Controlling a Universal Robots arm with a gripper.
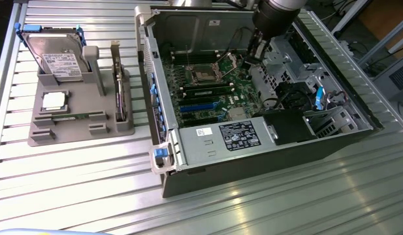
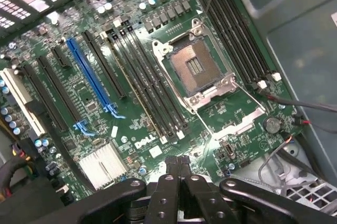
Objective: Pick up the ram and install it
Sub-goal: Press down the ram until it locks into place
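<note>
The wrist view shows the jaws closed and empty above the motherboard point(image 2: 158, 76); the exterior view shows the ram point(image 1: 118, 81) upright in the holder point(image 1: 77, 127), at nine o'clock from the case point(image 1: 253, 122).

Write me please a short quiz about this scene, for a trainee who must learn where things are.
1. True or false: the gripper hangs above the gray holder.
2. The processor socket on the motherboard is: A covered by a fan; B empty; C filled with a silver chip.
3. Fill in: the hard drive stands on the exterior view's ____ of the computer case.

Key: 1 false, it is shut and inside the computer case, over the motherboard. 2 B. 3 left.
</note>
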